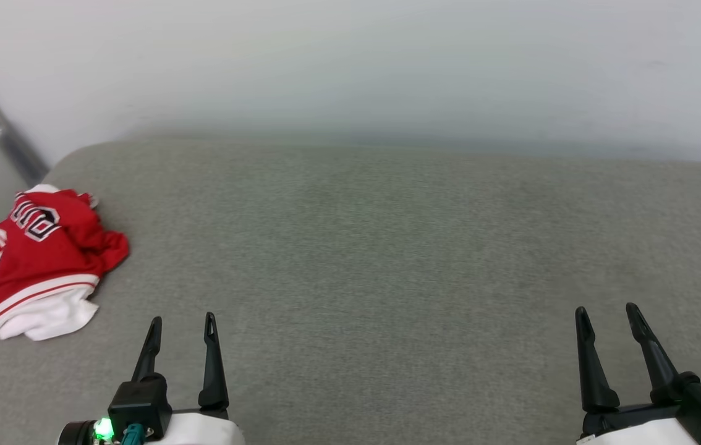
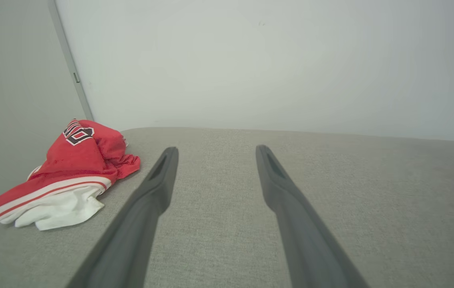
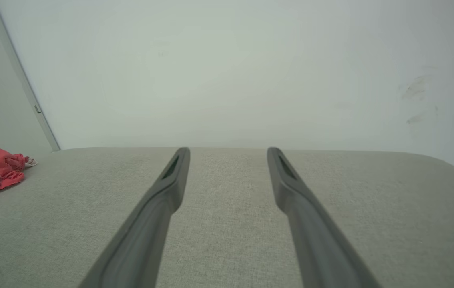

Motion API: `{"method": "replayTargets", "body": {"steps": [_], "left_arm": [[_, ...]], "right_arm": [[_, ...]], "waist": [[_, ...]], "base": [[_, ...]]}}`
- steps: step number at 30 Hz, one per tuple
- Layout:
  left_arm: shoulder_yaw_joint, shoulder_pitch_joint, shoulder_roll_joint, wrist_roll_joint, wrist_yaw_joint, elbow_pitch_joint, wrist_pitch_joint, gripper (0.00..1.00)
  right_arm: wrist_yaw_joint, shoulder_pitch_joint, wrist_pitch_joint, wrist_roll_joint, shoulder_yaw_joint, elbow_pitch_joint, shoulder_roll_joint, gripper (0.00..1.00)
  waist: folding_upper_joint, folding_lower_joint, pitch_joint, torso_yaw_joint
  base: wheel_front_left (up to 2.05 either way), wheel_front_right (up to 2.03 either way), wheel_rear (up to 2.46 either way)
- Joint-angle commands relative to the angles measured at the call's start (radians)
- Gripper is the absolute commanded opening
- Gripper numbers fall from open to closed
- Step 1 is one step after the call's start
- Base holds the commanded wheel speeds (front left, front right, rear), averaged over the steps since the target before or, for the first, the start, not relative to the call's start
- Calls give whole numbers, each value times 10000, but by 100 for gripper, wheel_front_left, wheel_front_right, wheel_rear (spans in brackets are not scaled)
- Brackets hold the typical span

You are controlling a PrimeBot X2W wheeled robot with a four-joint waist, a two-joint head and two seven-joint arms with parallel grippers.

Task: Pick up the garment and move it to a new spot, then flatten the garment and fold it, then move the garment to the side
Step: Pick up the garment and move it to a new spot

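Left jaws (spread, empty) stand right of the crumpled garment [image 1: 41, 262], apart.

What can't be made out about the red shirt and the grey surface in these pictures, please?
Lettering on the garment: head and left wrist views, its own crumpled folds hide most of it.
The garment's left part: right wrist view, cut off by the left edge.
The grey cushion: head view, its right end cut off by the right edge.
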Motion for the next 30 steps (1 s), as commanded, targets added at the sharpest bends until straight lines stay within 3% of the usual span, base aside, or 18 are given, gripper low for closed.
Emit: {"method": "replayTargets", "body": {"steps": [1, 20, 30], "left_arm": [[21, 38, -1, -49, 46, 7, -28, 100], [511, 258, -3, -281, 213, -51, -28, 100], [722, 376, -8, -457, 375, -209, -28, 100]], "right_arm": [[1, 166, -18, -95, -1, -62, -1, 100], [1, 305, -19, -406, 70, -170, -3, 100], [-1, 72, -19, -559, 284, -108, -3, 100]], "waist": [[0, 1, -47, 474], [0, 1, -155, 3318], [0, 1, -51, 3822]], "base": [[0, 0, 0], [0, 0, 0], [0, 0, 0]]}}
